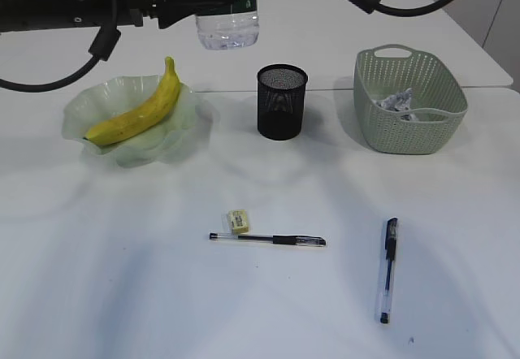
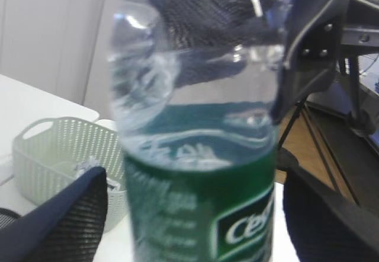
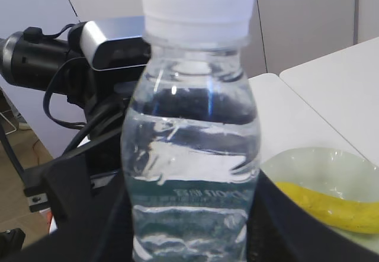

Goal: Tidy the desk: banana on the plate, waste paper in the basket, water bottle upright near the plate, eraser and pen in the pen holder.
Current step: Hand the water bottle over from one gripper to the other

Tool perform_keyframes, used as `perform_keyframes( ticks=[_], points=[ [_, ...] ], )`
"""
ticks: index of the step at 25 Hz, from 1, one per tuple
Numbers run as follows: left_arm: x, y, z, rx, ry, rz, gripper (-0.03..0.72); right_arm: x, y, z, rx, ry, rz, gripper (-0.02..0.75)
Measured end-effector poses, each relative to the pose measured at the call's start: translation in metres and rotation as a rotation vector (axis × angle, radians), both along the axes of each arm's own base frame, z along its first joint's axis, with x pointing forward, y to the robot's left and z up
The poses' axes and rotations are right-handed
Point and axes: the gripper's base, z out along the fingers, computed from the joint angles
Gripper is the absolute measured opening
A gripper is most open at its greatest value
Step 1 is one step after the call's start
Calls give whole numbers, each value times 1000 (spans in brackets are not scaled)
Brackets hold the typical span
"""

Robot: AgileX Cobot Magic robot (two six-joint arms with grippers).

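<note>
The water bottle (image 1: pixel 228 19) is held at the top centre of the exterior frame, upright, cap out of view above the edge, its base in the air above the far part of the table (image 1: pixel 260 294) behind the plate (image 1: pixel 134 123). You have only the right gripper on it. In the left wrist view the bottle (image 2: pixel 198 155) fills the middle of the frame with the left gripper (image 2: pixel 195 208) open around its green label, one dark pad at lower left and the other at lower right. In the right wrist view the right gripper (image 3: pixel 189 226) clamps the bottle (image 3: pixel 192 143) low on its body, white cap at the top of the frame. That single hold keeps it vertical in the air; the base does not touch the table.

Just below and left of the bottle, the banana (image 1: pixel 138 109) already lies across the plate. The crumpled waste paper (image 1: pixel 400 101) rests inside the basket (image 1: pixel 410 131) at upper right. The mesh pen holder (image 1: pixel 282 101) stands between plate and basket.

Still to do, in the lower half: the eraser (image 1: pixel 238 220) touching one pen (image 1: pixel 268 239), and a second pen (image 1: pixel 388 270) well apart at lower right.
</note>
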Motion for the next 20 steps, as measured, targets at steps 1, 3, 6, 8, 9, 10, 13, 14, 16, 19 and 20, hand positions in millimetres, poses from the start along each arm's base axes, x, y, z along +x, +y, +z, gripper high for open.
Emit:
perform_keyframes(
  ticks=[1, 3, 6, 8, 9, 10, 13, 14, 16, 19, 20],
  points=[
    [-1, -3, 1, -1, 2, -8, 668, 0, 0, 0, 0, 0, 0, 347],
    [-2, -7, 1, -1, 5, -13, 667, 0, 0, 0, 0, 2, 0, 347],
    [-2, -10, 2, 0, 12, -11, 667, 0, 0, 0, 0, 2, 0, 347],
    [-2, -10, 2, 2, 10, -8, 667, 0, 0, 0, 0, 2, 1, 347],
    [-2, -11, 2, 2, 10, -10, 666, 0, 0, 0, 0, 2, 1, 347],
    [-1, -11, 3, 1, 6, -10, 666, 0, 0, 0, 0, 2, 1, 347],
    [-1, -13, 7, -1, -4, -12, 664, 0, 0, 0, 0, 2, 1, 347],
    [0, -13, 9, -3, -12, -12, 664, 0, 0, 0, 0, 2, 1, 347],
    [1, -13, 14, -5, -28, -11, 664, 0, 0, 0, 0, 2, 1, 347],
    [3, -13, 16, -3, -34, -1, 658, 0, 0, 0, 0, 2, 1, 347],
    [3, -13, 16, -2, -35, 1, 654, 0, 0, 0, 0, 2, 1, 347]
  ],
)
